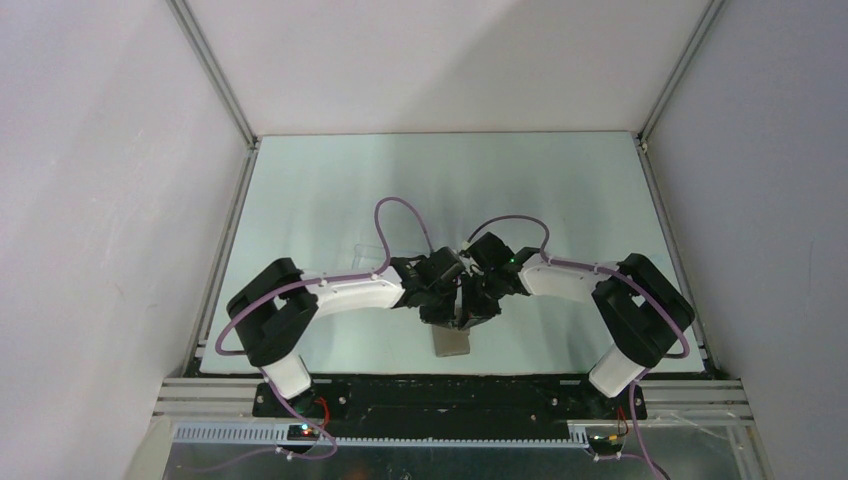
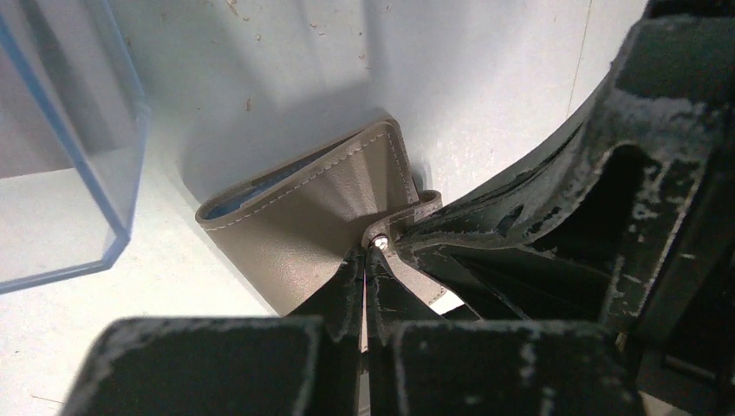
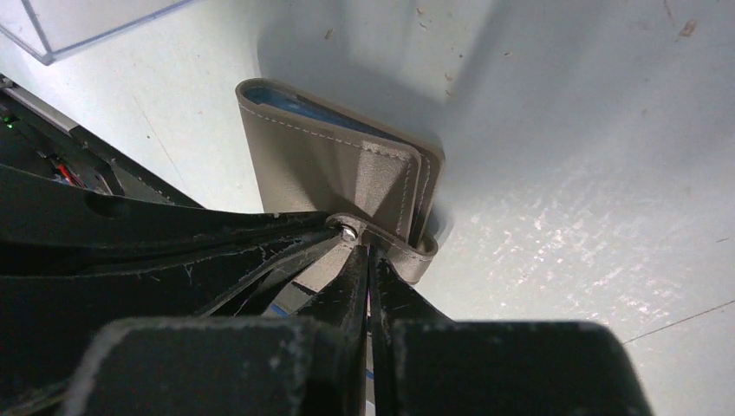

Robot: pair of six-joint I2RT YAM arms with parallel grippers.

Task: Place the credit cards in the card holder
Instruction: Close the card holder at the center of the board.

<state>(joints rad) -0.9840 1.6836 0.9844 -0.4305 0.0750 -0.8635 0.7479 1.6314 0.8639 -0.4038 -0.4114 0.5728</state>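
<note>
"At the left gripper, near the table's front edge, what do the tips show?"

"Two black, scuffed fingers pressed together with only a hairline between them. Their ends sit at the round metal snap of the card holder. Whether they nip any of its material I cannot tell."

"And the right gripper?"

"Likewise closed — tips at that snap, meeting the left one's fingers there."

"The holder itself?"

"Squarish, grey-brown, pebbled like leather, with pale stitching along the edges. It is folded over, and a light blue lining shows at the open side. A tab loops round one edge to the snap. It sits on the pale, speckled table, midway between the arms."

"Anything round it?"

"A clear plastic box with bluish edges, to the left and a little farther off."

"What does the overhead view add?"

"Both arms bend inward, and their heads cover most of the holder — only its near end peeks out. Snap and stitching show in the wrist views alone."
</note>
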